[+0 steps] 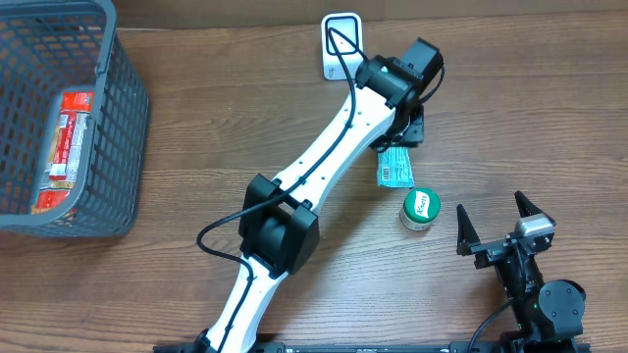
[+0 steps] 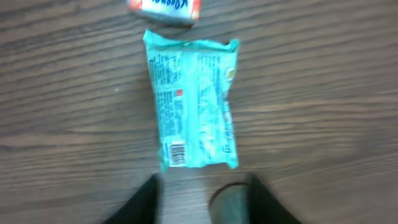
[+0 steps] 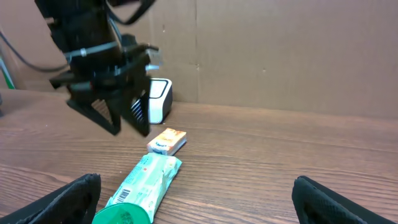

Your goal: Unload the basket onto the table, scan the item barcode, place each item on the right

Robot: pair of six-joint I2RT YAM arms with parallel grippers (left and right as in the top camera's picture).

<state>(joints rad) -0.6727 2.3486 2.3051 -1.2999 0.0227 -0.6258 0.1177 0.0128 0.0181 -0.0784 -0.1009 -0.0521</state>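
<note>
A brown wood-grain laminate surface (image 1: 196, 127) fills the overhead view, its grain running left to right. Behind its far edge stands a plain tan cardboard wall (image 3: 280, 50), with a vertical seam (image 3: 198, 43) between two panels. The light is soft and even.

We identify a grey basket (image 1: 128, 137); a red packet (image 1: 64, 147) lies inside it, a green-lidded jar (image 1: 421, 208) well to its right.

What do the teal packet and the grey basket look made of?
Packet: thin plastic film, slightly glossy, with crinkled ends and printed text. Basket: probably moulded plastic, matte grey, judging by its open lattice walls.
</note>
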